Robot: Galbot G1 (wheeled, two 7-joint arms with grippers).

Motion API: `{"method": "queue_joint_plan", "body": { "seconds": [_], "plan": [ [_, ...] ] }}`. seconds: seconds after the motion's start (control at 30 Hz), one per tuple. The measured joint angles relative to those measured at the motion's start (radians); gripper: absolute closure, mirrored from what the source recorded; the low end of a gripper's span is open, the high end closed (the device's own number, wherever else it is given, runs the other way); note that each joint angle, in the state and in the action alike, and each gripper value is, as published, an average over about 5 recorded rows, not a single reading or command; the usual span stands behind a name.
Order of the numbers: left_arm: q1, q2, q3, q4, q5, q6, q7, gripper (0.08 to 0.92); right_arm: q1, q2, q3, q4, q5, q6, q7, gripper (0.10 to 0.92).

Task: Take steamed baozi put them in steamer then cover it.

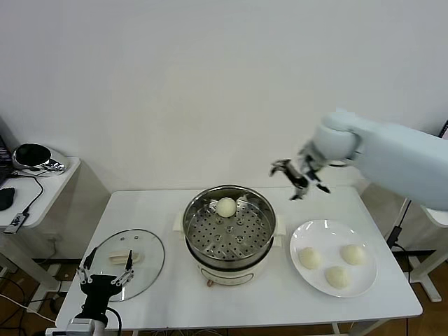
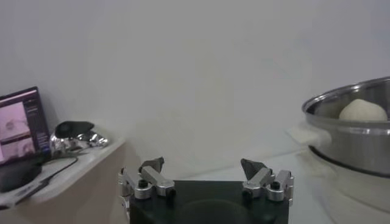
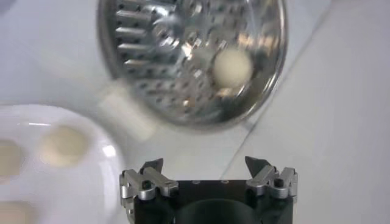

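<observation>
The steamer (image 1: pixel 229 259) stands mid-table, with one baozi (image 1: pixel 226 206) on the far part of its perforated tray. Three more baozi (image 1: pixel 309 257) (image 1: pixel 353 254) (image 1: pixel 337 277) lie on a white plate (image 1: pixel 334 236) to its right. My right gripper (image 1: pixel 299 182) is open and empty, raised above the table behind the plate and right of the steamer. The right wrist view shows the steamer (image 3: pixel 152 67), its baozi (image 3: pixel 232 66) and the plate (image 3: pixel 91 176). My left gripper (image 1: pixel 105 277) is open and empty at the front left, by the glass lid (image 1: pixel 143 269). The left wrist view shows the steamer (image 2: pixel 356 143) and the baozi (image 2: pixel 363 111).
A side table (image 1: pixel 38 183) with a dark rounded object (image 1: pixel 31 155) and cables stands at the left, beyond the white table's left edge. A white wall rises behind the table.
</observation>
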Motion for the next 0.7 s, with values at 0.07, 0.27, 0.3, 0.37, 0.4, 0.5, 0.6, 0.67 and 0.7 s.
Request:
{"method": "queue_joint_plan", "body": {
  "seconds": [0.07, 0.27, 0.3, 0.37, 0.4, 0.5, 0.6, 0.67, 0.7],
  "plan": [
    [0.002, 0.0, 0.002, -0.002, 0.002, 0.0, 0.0, 0.177, -0.04, -0.04, 0.019, 0.018, -0.013, -0.027, 0.0, 0.203],
    [0.01, -0.006, -0.001, -0.009, 0.006, 0.002, 0.0, 0.177, -0.199, -0.105, 0.108, 0.045, -0.054, -0.085, 0.008, 0.203],
    [0.012, -0.006, -0.002, -0.01, 0.006, 0.002, 0.0, 0.177, -0.228, -0.11, 0.124, 0.046, -0.061, -0.092, 0.01, 0.203],
    [0.016, -0.008, -0.005, -0.011, 0.007, 0.002, 0.0, 0.177, -0.284, -0.115, 0.155, 0.046, -0.074, -0.102, 0.014, 0.203],
    [0.018, -0.009, -0.007, -0.011, 0.007, 0.002, 0.0, 0.177, -0.31, -0.116, 0.17, 0.045, -0.081, -0.105, 0.016, 0.203],
    [0.024, -0.013, -0.012, -0.013, 0.009, 0.002, 0.0, 0.177, -0.384, -0.111, 0.211, 0.032, -0.101, -0.111, 0.02, 0.203],
    [0.03, -0.018, -0.017, -0.017, 0.01, 0.001, 0.0, 0.177, -0.45, -0.099, 0.248, 0.01, -0.121, -0.112, 0.026, 0.203],
    [0.033, -0.02, -0.02, -0.018, 0.011, 0.001, 0.0, 0.177, -0.489, -0.087, 0.271, -0.009, -0.134, -0.111, 0.031, 0.203],
    [0.034, -0.02, -0.022, -0.018, 0.011, 0.001, 0.0, 0.177, -0.507, -0.081, 0.282, -0.019, -0.14, -0.11, 0.034, 0.203]
  ]
}}
